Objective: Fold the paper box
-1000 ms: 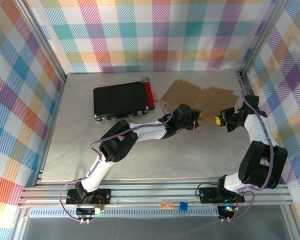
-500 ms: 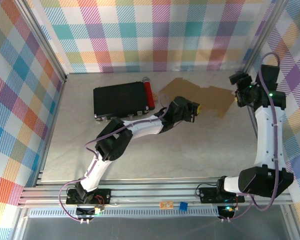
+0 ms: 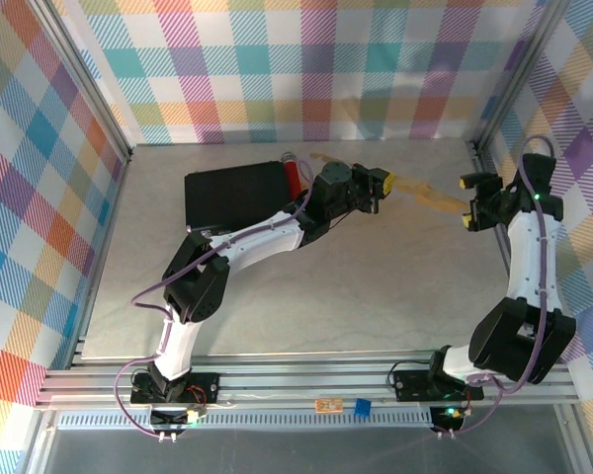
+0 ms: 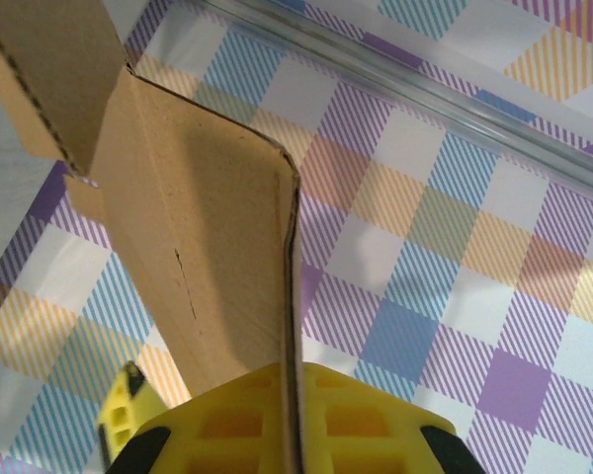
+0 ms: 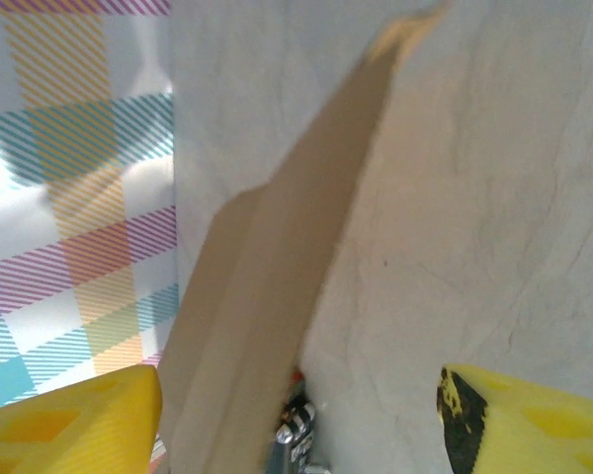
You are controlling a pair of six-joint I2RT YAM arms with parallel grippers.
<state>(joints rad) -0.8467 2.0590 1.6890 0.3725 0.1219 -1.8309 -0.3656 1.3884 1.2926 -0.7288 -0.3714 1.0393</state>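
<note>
Paper box (image 4: 198,227) now raised edge-on, blurred; left gripper (image 3: 378,182) pinching it.

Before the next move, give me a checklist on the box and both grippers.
1. Left gripper shut on the paper box: ok.
2. Right gripper open: ok.
3. Right gripper's fingers off the box: cannot tell, the sheet runs close by one.
4. Box raised on edge above the table: ok.
5. Box folded into shape: not ok, it is an open sheet.
</note>
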